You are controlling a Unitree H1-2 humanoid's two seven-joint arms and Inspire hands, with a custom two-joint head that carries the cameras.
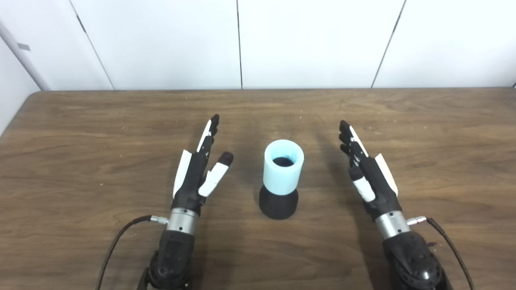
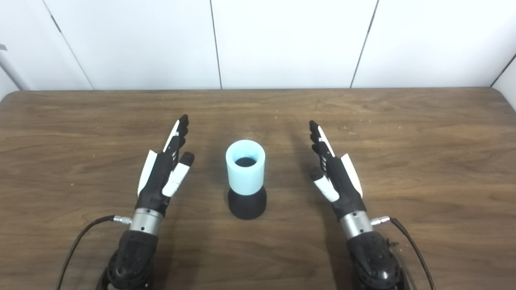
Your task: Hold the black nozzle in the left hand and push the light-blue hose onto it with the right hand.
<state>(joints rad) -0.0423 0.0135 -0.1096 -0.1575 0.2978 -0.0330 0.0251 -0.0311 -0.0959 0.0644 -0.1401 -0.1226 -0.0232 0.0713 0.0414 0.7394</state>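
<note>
In the left eye view, one light-blue hose (image 1: 283, 166) stands upright on one black nozzle (image 1: 278, 204) at the middle of the brown worktop (image 1: 80, 121), already seated over its top, and no writing or label can be read on either. In the right eye view, the left robot hand (image 2: 163, 173) and the right robot hand (image 2: 333, 175) flank the pair, fingers spread apart, holding nothing.
</note>
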